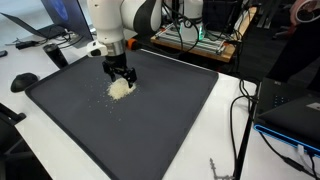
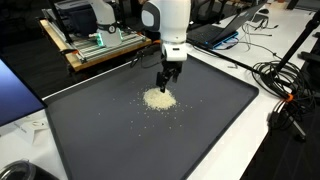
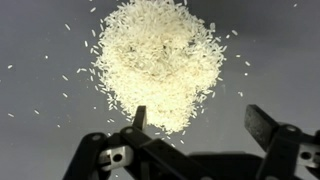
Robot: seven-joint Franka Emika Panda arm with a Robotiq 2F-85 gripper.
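A white table point(image 2: 262, 135) carries a large dark mat point(image 2: 205, 125), which serves as the only tray here. On it, left of centre in an exterior view, lies a heap of rice point(image 1: 120, 88). The arm point(image 1: 115, 25) hangs straight above it. The claw point(image 3: 198, 115) is released, jaws spread wide, with nothing between them. In the wrist view the heap is broad on the far side and tapers to a tip toward the claw, so its long axis runs along that line. Stray grains point(image 3: 62, 70) dot the mat around it.

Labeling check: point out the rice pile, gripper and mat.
rice pile point(image 3: 160, 60), wrist view, middle of heap.
gripper point(image 2: 165, 86), in an exterior view, between fingertips.
mat point(image 2: 215, 120), in an exterior view, bare part.
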